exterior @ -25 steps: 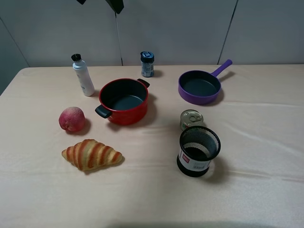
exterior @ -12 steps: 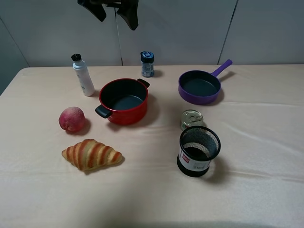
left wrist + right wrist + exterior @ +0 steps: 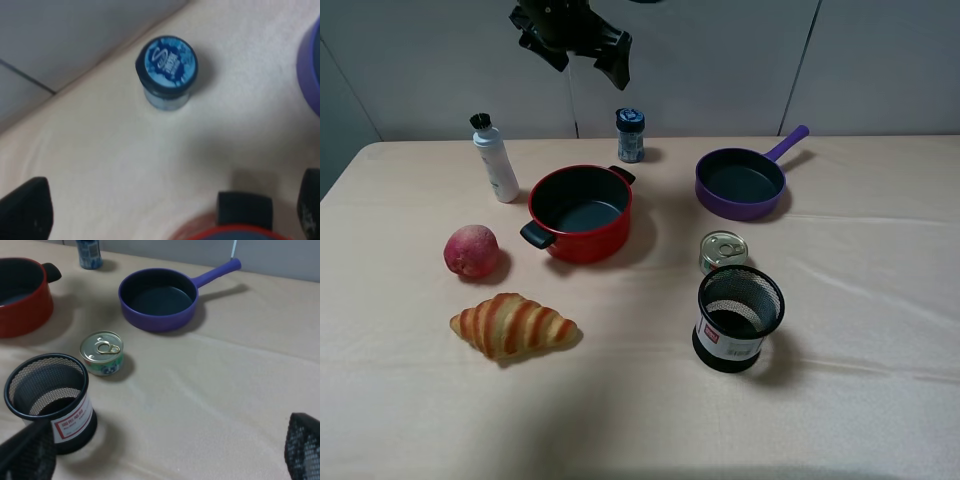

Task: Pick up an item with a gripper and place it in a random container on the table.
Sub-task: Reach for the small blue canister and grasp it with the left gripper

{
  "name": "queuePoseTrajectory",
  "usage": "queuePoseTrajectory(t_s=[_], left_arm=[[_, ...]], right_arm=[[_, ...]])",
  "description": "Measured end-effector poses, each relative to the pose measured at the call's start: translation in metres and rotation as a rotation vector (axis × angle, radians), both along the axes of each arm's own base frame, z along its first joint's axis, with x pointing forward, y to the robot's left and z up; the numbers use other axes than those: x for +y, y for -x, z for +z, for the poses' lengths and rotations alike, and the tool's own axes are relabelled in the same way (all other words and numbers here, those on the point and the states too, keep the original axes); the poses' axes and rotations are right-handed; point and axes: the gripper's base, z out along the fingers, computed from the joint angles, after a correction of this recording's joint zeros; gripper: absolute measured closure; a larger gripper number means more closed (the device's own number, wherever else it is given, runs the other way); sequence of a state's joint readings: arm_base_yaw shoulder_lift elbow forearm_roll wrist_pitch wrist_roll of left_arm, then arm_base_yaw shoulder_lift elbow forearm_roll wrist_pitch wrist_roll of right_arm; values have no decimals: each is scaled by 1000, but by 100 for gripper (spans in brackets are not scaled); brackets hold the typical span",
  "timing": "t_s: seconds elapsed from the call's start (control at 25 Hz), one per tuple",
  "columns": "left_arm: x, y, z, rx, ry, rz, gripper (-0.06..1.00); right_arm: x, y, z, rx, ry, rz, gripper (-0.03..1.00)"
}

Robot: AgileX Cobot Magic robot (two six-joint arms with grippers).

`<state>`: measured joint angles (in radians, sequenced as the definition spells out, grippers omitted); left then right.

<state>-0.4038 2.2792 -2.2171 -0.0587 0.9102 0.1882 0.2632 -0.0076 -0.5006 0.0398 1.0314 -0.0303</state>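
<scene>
The small glass jar with a dark blue lid stands upright at the back of the table, behind the red pot. It also shows in the left wrist view and in the right wrist view. My left gripper hangs open and empty in the air above and left of the jar; the left wrist view shows it with its jaws wide apart. The black wire-mesh cup stands empty at the front right and also shows in the right wrist view. My right gripper is open, empty, high above the table.
A red pot sits mid-table with a purple frying pan to its right. A silver tin can stands just behind the mesh cup. A white bottle, a peach and a croissant lie on the left.
My left gripper has come down into view from the top edge and moved right, toward the jar. Nothing on the table has moved.
</scene>
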Motion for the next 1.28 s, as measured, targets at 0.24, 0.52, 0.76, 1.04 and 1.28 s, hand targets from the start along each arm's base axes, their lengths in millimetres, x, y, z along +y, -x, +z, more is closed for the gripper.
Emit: queuePoseTrajectory(t_s=[0.24, 0.52, 0.76, 1.04, 1.28], left_arm=[[-9, -10, -18, -42, 22, 0, -5], [-18, -21, -44, -75, 50, 5, -5], [-32, -28, -69, -111, 66, -4, -5], [-49, -33, -102, -153, 84, -16, -5], [-51, -35, -116, -175, 33, -40, -4]], right_arm=[[0, 0, 0, 0, 0, 0, 27], [0, 0, 0, 0, 0, 0, 27], [0, 0, 0, 0, 0, 0, 27], [0, 0, 0, 0, 0, 0, 27], [0, 0, 0, 0, 0, 0, 27]])
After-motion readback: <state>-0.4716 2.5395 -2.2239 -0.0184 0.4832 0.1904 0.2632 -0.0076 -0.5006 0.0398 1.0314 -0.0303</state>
